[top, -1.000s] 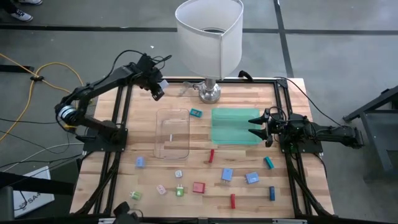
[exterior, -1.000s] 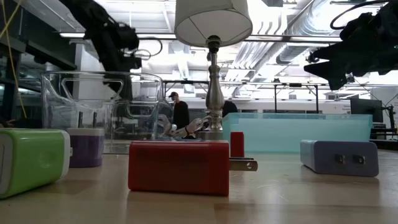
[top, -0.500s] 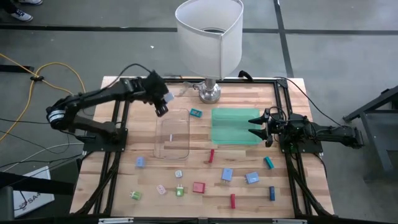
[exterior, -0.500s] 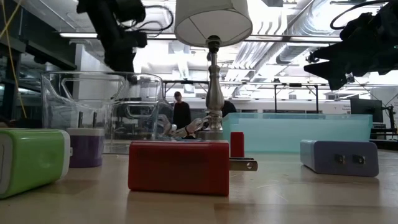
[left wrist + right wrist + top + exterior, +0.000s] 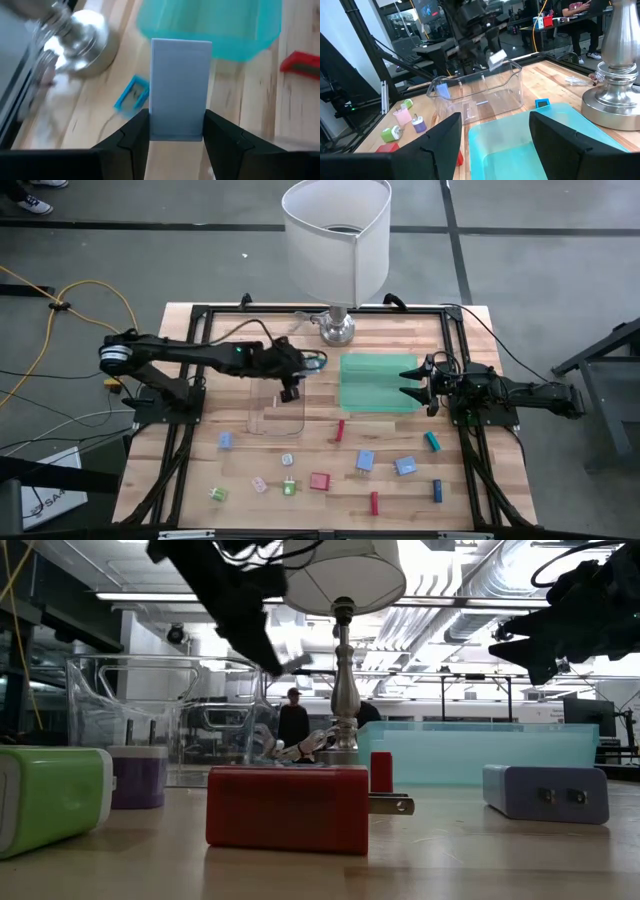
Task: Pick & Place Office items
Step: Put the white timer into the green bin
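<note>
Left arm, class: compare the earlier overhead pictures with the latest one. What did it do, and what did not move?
The left tool swung from the table's far left corner across towards the lamp side, ending over the clear plastic rectangular tray. It is clamped on a pale blue flat rectangular block. The right tool stayed over the flat green translucent tray, and the small coloured pieces on the wooden table stayed put.

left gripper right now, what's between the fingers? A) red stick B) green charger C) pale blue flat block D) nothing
C: the left wrist view shows a pale blue block clamped between the left gripper fingers, held over the clear tray in the high view.
</note>
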Action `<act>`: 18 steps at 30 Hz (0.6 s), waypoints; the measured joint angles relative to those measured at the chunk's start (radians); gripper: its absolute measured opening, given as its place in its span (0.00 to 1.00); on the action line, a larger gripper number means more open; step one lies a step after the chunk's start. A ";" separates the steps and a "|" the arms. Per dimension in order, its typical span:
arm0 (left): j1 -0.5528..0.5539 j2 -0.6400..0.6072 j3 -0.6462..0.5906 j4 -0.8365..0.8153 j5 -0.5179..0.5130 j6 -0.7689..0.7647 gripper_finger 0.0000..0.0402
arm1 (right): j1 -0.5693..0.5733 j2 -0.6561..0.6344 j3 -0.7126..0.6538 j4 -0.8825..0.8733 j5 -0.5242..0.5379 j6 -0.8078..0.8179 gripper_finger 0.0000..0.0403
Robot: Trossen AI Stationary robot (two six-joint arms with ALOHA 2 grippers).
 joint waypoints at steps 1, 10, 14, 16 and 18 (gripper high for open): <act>-0.004 0.021 0.000 0.037 0.000 0.012 0.37 | 0.000 0.000 0.000 0.000 0.000 0.000 0.55; -0.009 0.155 0.015 0.317 0.001 0.105 0.39 | 0.000 0.000 0.000 0.000 0.000 0.000 0.55; 0.001 0.220 0.087 0.328 0.005 0.122 0.39 | 0.000 0.000 0.000 0.000 0.000 0.000 0.55; 0.011 0.260 0.134 0.328 0.021 0.136 0.39 | 0.000 0.000 0.000 0.000 0.000 0.000 0.55; 0.022 0.298 0.179 0.327 0.056 0.157 0.40 | 0.000 0.000 0.000 0.000 0.000 0.000 0.55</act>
